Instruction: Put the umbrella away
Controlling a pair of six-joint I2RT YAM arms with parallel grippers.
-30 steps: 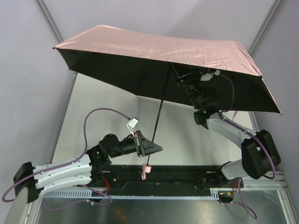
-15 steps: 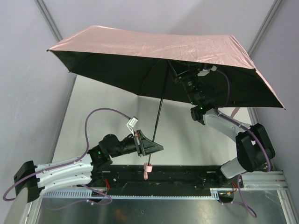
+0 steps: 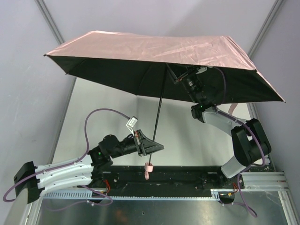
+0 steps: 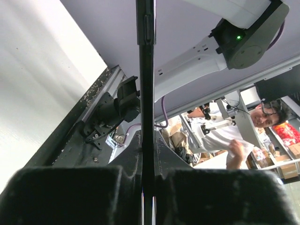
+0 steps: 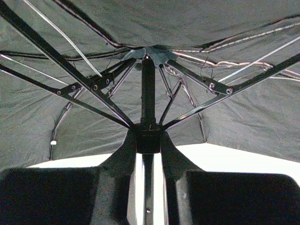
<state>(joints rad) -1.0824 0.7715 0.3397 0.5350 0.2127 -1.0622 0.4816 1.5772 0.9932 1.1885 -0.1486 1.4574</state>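
Currently the umbrella (image 3: 140,49) stands open, shaft (image 3: 159,110) near-vertical: left gripper (image 3: 153,148) clamped just above its handle (image 3: 149,167), right gripper (image 3: 183,76) flanking the runner (image 5: 149,139) overhead, clamping unconfirmed.

White table (image 3: 98,105); grey walls (image 3: 28,93); 1 person (image 4: 220,138) with glasses, background.

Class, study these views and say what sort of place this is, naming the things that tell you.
Probably a robotics lab test cell: a left arm and a right arm bolted to a rail at the table edge, plain grey partition walls, and a person among cluttered benches beyond.
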